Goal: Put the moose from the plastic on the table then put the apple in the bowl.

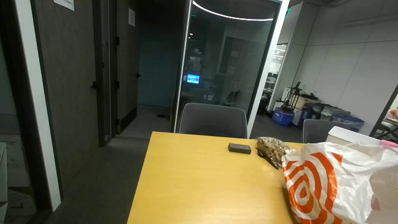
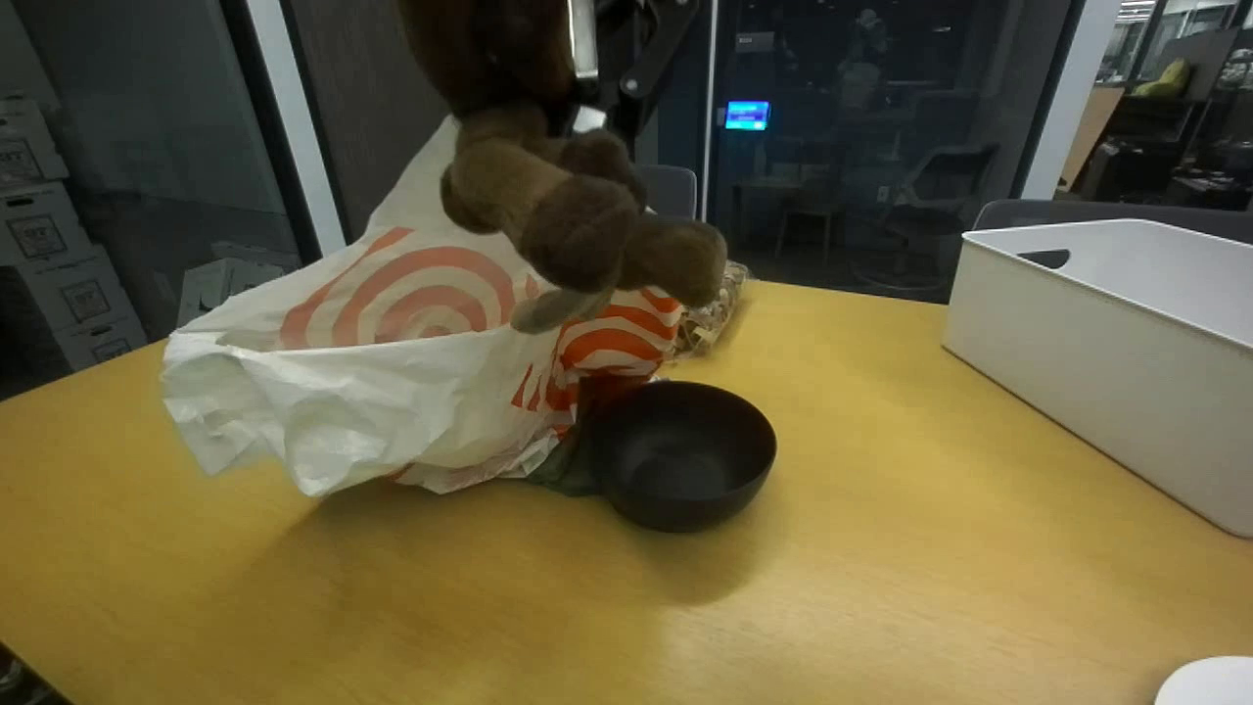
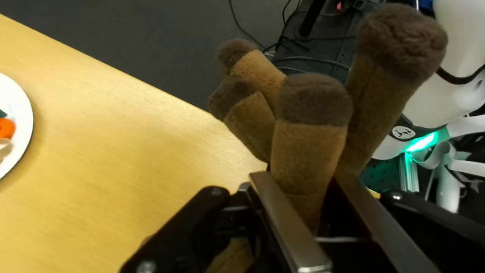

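The moose (image 2: 578, 206) is a brown plush toy with darker feet, held in the air in front of the plastic. My gripper (image 3: 303, 177) is shut around the moose, whose legs (image 3: 310, 151) stick up between and beside the fingers in the wrist view. Part of the gripper (image 2: 597, 93) also shows in an exterior view. The plastic, a white bag with orange rings (image 2: 411, 294), lies on the table (image 2: 881, 597); it also shows in an exterior view (image 1: 339, 183). A black bowl (image 2: 685, 455) stands beside the bag's right side. The apple is hidden or out of view.
A white bin (image 2: 1096, 362) stands to the right. A white plate (image 3: 22, 121) bears an orange piece and other small items. A dark block (image 1: 239, 148) and a clear bag of brown bits (image 1: 272, 149) lie near the far edge. Dark green material (image 2: 568, 470) lies beside the bowl.
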Robot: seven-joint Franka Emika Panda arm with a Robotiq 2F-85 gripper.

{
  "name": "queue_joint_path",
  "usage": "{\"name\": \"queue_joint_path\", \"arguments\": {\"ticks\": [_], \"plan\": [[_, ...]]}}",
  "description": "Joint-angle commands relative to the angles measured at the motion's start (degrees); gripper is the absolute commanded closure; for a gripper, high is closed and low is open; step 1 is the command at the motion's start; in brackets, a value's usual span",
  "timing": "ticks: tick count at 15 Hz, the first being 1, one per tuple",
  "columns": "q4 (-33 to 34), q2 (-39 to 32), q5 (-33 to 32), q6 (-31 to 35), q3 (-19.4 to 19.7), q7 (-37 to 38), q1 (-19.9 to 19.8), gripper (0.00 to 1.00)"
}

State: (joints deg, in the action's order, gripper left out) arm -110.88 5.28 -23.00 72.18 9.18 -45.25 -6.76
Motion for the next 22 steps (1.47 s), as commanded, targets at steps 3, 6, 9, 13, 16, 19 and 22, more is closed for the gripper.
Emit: {"name": "queue_joint_path", "arguments": {"ticks": [3,6,9,13,16,19,22], "plan": [[-1.5,-6.9,-3.6,-3.3,-2.4,-0.8,1.2,0.90],[-2.1,-10.5,-6.6,-1.8,-3.2,5.4,1.2,0.90],[-2.9,-12.5,-6.6,5.8,-4.0,13.6,1.1,0.90],[-3.5,-16.3,-11.1,13.8,-4.4,24.7,1.8,0.86],[-3.5,-19.1,-17.4,14.1,-3.7,31.8,1.7,0.87],[-2.9,-21.9,-22.8,14.6,-2.5,39.5,0.9,0.87],[-2.5,-24.9,-27.3,17.4,-0.8,48.0,-0.3,0.90]]}}
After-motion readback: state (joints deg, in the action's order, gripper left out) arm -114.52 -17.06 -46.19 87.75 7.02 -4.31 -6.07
